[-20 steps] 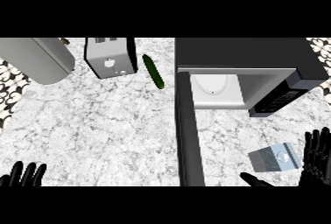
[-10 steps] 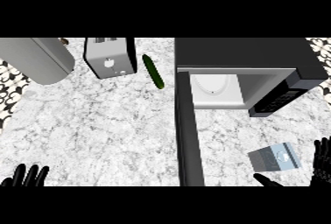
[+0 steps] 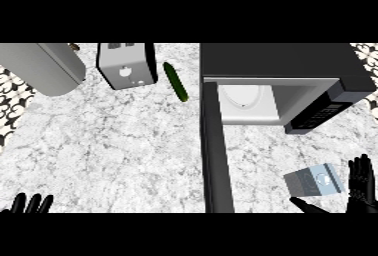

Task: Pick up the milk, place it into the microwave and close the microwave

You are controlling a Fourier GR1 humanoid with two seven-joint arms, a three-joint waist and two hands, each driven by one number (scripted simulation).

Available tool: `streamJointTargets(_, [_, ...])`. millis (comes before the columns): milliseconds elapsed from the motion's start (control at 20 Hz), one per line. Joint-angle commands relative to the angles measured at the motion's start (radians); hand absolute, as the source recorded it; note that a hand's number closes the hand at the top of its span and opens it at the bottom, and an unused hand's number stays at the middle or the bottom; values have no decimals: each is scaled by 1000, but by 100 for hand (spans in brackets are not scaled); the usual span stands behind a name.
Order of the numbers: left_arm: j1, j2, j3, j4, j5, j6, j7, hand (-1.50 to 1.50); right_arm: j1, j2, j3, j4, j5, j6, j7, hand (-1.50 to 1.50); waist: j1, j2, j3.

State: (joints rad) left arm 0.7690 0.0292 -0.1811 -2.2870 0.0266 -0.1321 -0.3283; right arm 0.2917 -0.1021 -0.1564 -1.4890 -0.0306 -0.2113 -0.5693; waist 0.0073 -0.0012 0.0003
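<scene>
One milk carton lies on the marble counter, in front of the open microwave and right of its swung-out door. Just beside it the right hand is spread and holds nothing, its fingers straight along the carton's right side and its thumb below it. At the lower left edge the left hand rests with straight fingers up, well apart from the toaster and cucumber at the back.

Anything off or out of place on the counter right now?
Only the long green cucumber, lying bare and slanted on the marble counter between the silver toaster and the open black microwave.
</scene>
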Motion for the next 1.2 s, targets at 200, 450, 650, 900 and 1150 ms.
streamJointTargets(200, [16, 15, 52, -32, 54, -16, 19, -150, -72, -62, -82, 192, -27, 65, -74, -150, -1, 0, 0])
streamJointTargets(450, [27, 12, 51, 5, 37, -34, -31, -150, -116, -42, -79, 310, -8, 62, -143, -150, 0, 0, 0])
streamJointTargets(650, [-18, -22, 1, 39, -27, 8, -31, -150, -156, -30, -72, 415, -14, 96, -176, -150, -2, 1, 0])
streamJointTargets(900, [42, 7, 25, -6, 22, -31, -34, -150, -230, -52, -94, 559, -44, 176, -234, -150, 3, 0, 0])
streamJointTargets(1150, [25, -18, 4, -15, 16, -7, 14, -150, -246, -42, -115, 683, -39, 175, -339, -150, 1, 1, 0])
